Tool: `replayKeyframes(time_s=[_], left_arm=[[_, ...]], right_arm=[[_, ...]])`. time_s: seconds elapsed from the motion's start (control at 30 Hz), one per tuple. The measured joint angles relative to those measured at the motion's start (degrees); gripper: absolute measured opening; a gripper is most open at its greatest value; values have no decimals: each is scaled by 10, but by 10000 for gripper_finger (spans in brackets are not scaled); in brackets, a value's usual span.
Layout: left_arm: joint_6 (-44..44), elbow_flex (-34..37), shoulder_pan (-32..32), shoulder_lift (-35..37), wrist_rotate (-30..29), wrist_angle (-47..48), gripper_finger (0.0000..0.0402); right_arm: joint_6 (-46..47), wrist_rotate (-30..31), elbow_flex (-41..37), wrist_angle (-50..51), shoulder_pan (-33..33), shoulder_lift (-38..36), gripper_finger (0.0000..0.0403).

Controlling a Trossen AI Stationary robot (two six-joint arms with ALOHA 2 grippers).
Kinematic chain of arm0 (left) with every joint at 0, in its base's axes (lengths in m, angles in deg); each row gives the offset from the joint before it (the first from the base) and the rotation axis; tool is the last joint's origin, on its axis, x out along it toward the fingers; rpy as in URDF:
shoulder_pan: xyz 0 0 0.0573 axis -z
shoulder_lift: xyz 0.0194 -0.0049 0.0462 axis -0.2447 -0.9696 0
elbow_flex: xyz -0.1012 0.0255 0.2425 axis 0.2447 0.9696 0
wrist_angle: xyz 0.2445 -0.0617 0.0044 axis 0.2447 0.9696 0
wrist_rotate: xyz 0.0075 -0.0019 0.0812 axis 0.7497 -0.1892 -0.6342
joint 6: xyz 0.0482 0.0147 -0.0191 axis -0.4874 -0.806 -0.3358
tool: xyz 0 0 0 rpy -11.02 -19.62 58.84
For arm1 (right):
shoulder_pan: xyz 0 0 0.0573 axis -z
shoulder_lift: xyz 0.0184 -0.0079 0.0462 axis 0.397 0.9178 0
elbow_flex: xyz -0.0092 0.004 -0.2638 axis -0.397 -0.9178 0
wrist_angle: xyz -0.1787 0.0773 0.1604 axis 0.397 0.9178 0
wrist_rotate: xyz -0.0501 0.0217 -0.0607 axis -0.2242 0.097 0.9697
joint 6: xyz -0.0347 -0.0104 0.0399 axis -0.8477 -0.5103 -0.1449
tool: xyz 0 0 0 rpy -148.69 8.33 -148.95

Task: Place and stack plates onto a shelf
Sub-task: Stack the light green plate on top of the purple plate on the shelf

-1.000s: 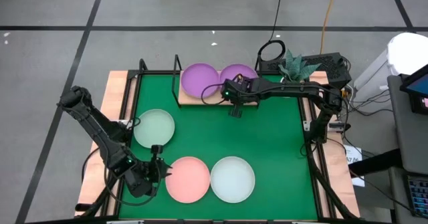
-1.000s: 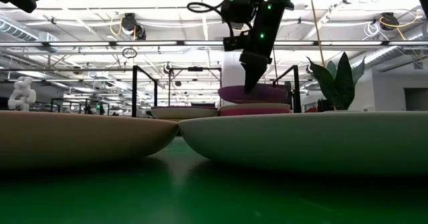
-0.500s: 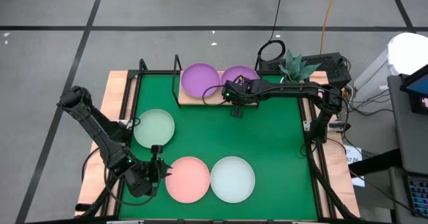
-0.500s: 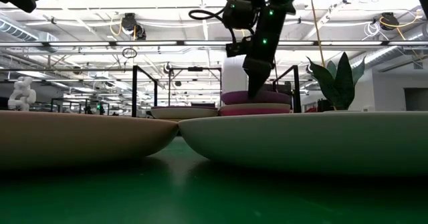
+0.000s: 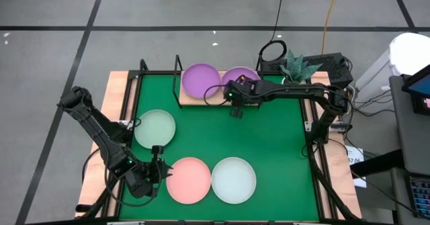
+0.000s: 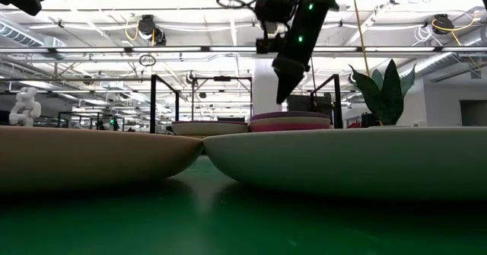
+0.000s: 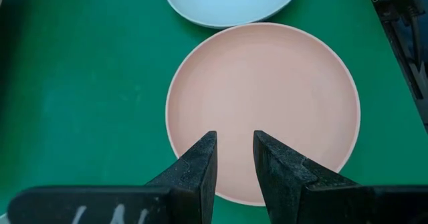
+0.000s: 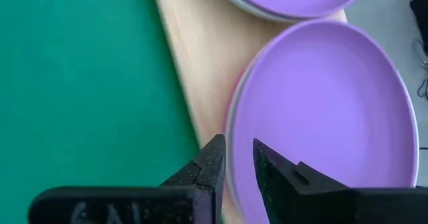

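Two purple plates lie on the wooden shelf (image 5: 193, 99) at the table's far edge: the left one (image 5: 201, 80) and the right one (image 5: 242, 72), which tops a stack (image 6: 291, 120) with a magenta plate under it. My right gripper (image 5: 235, 111) hovers just above that stack's near rim (image 8: 231, 127), narrowly open and touching nothing; it shows in the low view (image 6: 280, 97) too. My left gripper (image 5: 158, 159) waits narrowly open over the salmon plate (image 7: 264, 110), near the table's front left.
On the green mat (image 5: 269, 138) lie a mint plate (image 5: 154, 128), the salmon plate (image 5: 189, 180) and a white plate (image 5: 234, 180). A potted plant (image 5: 295, 67) stands at the far right by the shelf. The shelf's black wire posts (image 5: 178, 67) rise at both its ends.
The right gripper held the right purple plate tilted just above the stack, set it down flat on the stack, let go and rose straight up clear of it. The left arm kept still.
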Motion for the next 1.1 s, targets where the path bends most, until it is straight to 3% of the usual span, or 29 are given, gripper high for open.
replayKeyframes(time_s=[0.2, 0.47, 0.9, 1.0, 1.1], left_arm=[[24, 0, 0, 0, -5, 19, 104], [110, 7, 0, 0, -5, 131, 104], [124, 129, -51, 0, 26, 135, 105], [126, 151, -74, 0, 30, 135, 122], [128, 167, -90, 0, 34, 136, 163]], right_arm=[[38, -3, 0, 1, -48, -45, 66], [58, -3, 0, -13, -150, -77, 66], [30, -2, 0, -29, -215, -77, 66], [34, -1, 0, -28, -215, -77, 66], [36, -1, 0, -23, -215, -77, 66]])
